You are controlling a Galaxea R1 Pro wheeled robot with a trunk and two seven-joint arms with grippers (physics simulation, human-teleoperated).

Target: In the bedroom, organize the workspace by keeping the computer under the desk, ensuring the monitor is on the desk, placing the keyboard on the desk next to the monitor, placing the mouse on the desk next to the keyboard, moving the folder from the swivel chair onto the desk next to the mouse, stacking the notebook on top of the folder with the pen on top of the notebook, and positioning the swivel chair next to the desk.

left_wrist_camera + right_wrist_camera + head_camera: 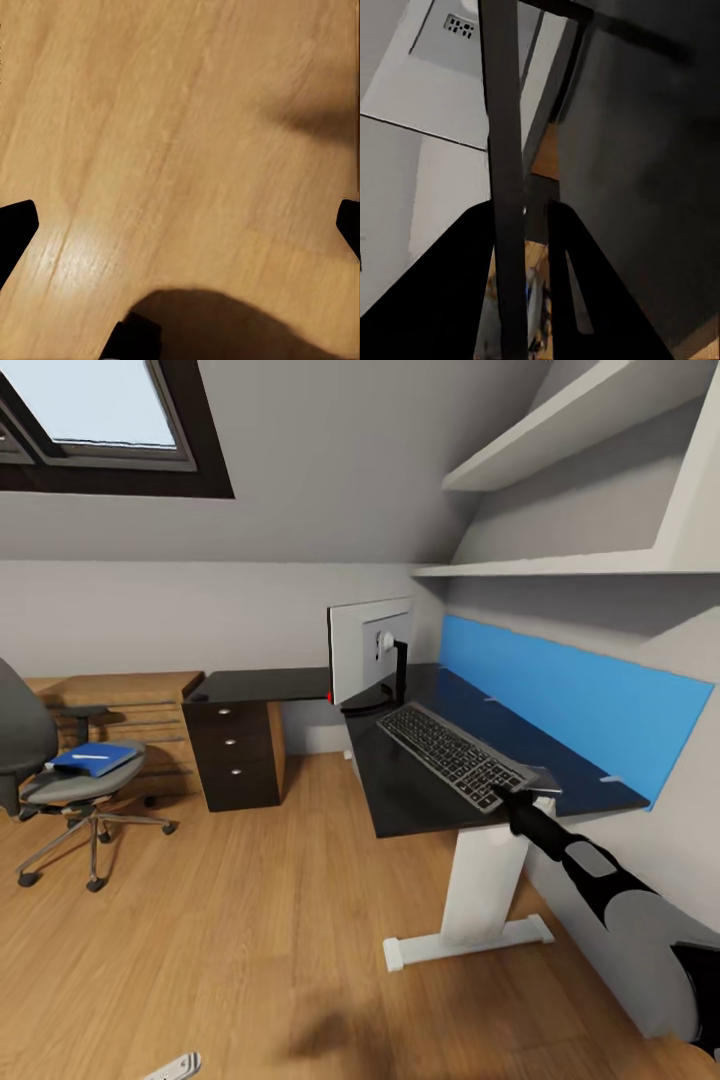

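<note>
The black desk [420,800] runs along the right wall, and the monitor [368,650] stands at its corner with its white back toward me. The keyboard [445,752] lies slanted over the desk top. My right gripper [512,797] is shut on its near end. The right wrist view shows the keyboard [505,150] edge-on between my right gripper's [521,225] dark fingers [577,292]. At the far left is the swivel chair [60,785], apart from the desk, with the blue folder [105,762] and the white pen [90,757] on its seat. My left gripper [180,225] hangs open over the bare floor.
The desk's black drawer unit [235,755] stands under its left wing, with a light wooden chest [130,695] behind the chair. A blue panel [570,700] backs the desk and white shelves [560,565] hang above it. Wood floor [250,920] stretches between chair and desk.
</note>
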